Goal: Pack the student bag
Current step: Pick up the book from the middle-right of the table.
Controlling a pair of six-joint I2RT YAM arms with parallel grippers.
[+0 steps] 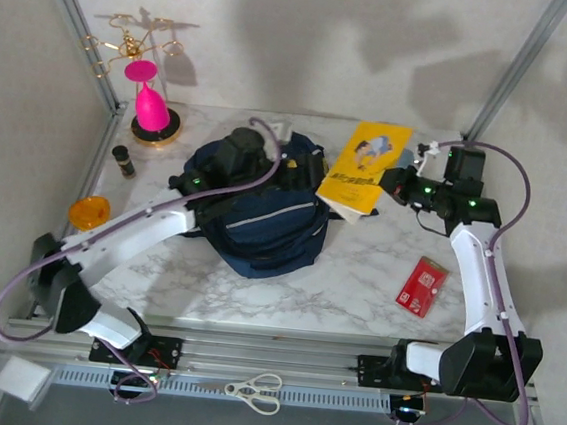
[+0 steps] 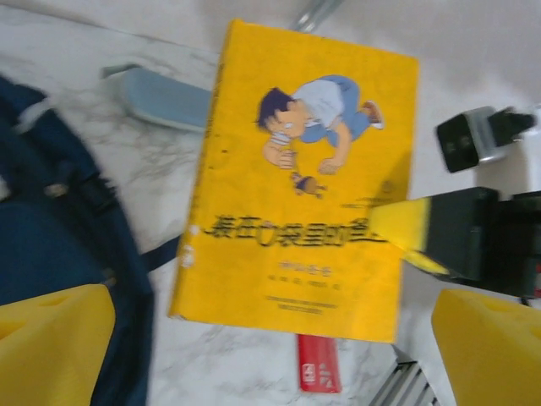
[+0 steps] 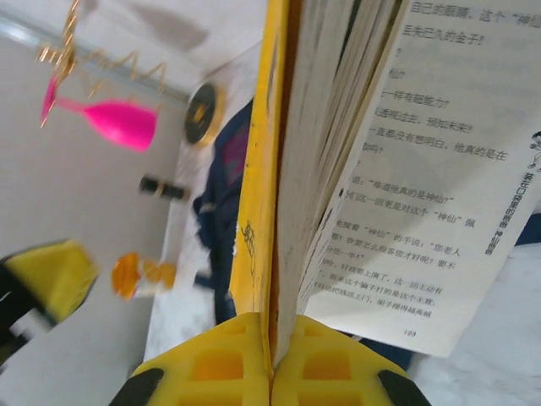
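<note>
From my console, the white marbled table (image 1: 357,280) carries everything. The student bag (image 1: 262,226), a large navy fabric backpack with grey piping, lies at its centre, slumped on its side. The yellow hardback picture book (image 1: 363,165) is at about one o'clock from the bag, tilted, with one corner close to the bag's upper edge.

The right gripper (image 3: 270,359) is clamped on the book's edge. Its yellow pads pinch the cover and a wad of pages, while the remaining pages fan loose on one side. The left gripper (image 2: 270,347) hangs over the bag's twelve o'clock end with its fingers (image 2: 51,338) spread wide and nothing between them. A small flat red packet (image 1: 422,286) lies at four o'clock from the bag, well apart.

My worry is that thin edge grip. The book's weight hangs off one side of the pads, so I judge it could pivot or slip, and the loose pages could snag and crumple on the bag's rim. If the bag's mouth sags shut, the book would simply land on top.

I cannot tell whether the bag is unzipped, as my left arm lies across it in the overhead view. The bag's far side and the book's underside are hidden too.
</note>
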